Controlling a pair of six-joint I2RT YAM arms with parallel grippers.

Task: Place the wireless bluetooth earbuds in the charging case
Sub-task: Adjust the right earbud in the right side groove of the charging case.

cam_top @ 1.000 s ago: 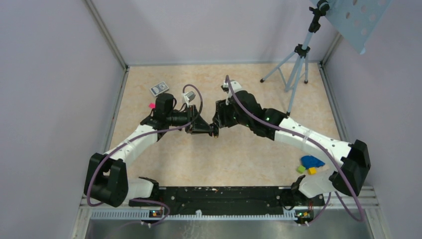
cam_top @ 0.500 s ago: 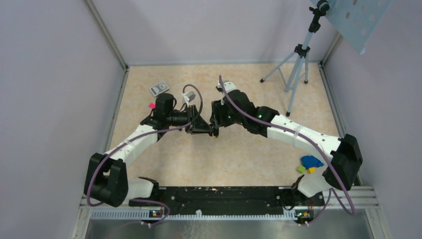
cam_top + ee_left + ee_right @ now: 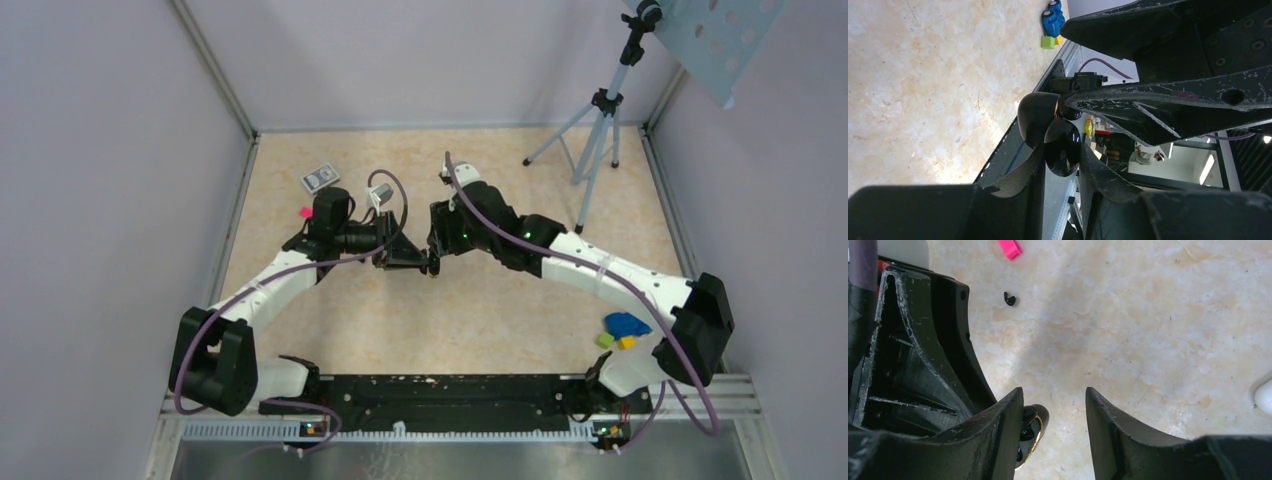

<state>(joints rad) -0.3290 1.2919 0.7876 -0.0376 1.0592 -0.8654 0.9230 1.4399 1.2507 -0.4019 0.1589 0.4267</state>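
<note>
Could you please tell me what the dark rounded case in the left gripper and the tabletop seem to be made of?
The glossy black rounded charging case, clamped in the left gripper: probably moulded plastic, polished, since it mirrors the room; a gold-coloured rim shows in the right wrist view. The beige mottled table: matte, stone-patterned, perhaps printed laminate rather than real marble.
</note>
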